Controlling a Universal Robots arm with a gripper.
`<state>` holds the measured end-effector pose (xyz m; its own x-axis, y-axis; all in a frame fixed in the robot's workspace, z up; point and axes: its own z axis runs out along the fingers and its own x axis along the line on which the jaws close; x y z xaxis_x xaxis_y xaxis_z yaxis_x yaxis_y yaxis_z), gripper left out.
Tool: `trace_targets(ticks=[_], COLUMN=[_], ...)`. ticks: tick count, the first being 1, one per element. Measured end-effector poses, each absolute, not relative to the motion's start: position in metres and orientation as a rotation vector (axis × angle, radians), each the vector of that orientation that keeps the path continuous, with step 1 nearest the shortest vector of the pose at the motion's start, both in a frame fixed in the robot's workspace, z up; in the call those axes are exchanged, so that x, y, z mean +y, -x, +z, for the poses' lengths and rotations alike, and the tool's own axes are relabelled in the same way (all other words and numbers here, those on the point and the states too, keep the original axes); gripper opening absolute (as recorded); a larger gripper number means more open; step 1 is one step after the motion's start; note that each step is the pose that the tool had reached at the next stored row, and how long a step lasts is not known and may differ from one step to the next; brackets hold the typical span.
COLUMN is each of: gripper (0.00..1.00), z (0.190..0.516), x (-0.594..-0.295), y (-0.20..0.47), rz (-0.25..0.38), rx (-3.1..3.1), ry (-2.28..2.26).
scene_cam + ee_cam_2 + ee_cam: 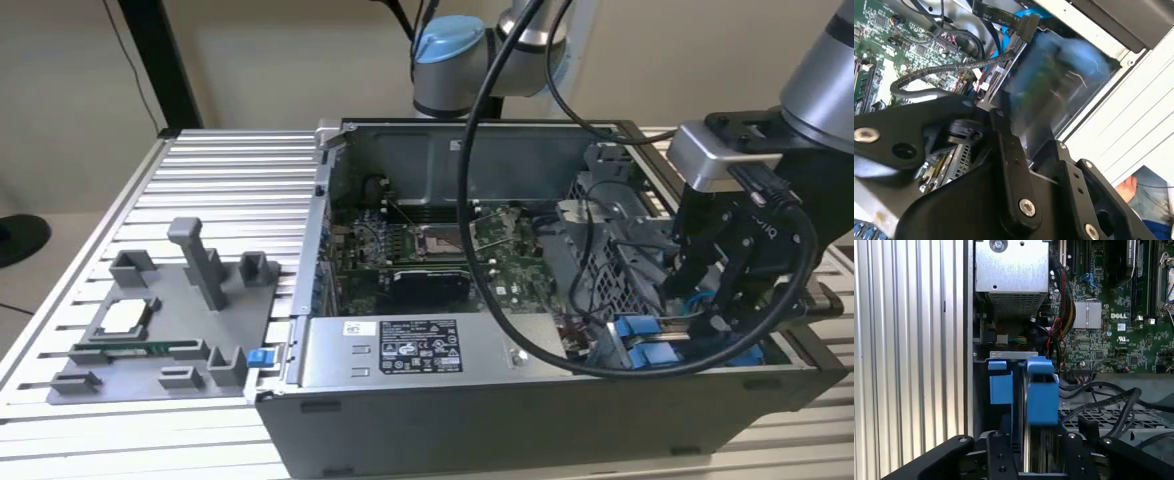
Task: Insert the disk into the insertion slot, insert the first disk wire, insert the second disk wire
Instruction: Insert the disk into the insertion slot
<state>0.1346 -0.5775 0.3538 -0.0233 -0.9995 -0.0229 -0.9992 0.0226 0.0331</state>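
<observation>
The disk (1042,395), in its bright blue carrier, stands on edge at the mouth of the insertion slot (1001,387), whose blue rail lies right beside it. My gripper (1034,455) straddles the disk from above. In the second wrist view the disk (1054,85) is smeared, its green board side showing, with my gripper (1029,130) around it. In the exterior view my gripper (714,310) hangs over the blue-railed slot (654,350) at the case's corner on the exterior view's right. Black wires (1119,410) lie over the perforated cage, and a black connector (1026,25) sits near the disk.
The open computer case holds a green motherboard (427,250) and a grey labelled power-supply box (400,350). A grey fixture (160,320) with small parts sits on the slatted table (227,170) at the exterior view's left. A person's hand (1126,190) shows beyond the case.
</observation>
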Motion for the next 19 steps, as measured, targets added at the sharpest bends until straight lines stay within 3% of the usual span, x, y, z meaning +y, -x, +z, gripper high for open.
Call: trace_targets(ticks=[5,19], gripper=[1.0,1.0], z=[0.356,0.408], x=[-0.578,-0.577], y=[-0.134,-0.134], rz=[-0.062,-0.063], rx=[-2.242,-2.242], ry=[-2.19,-2.19])
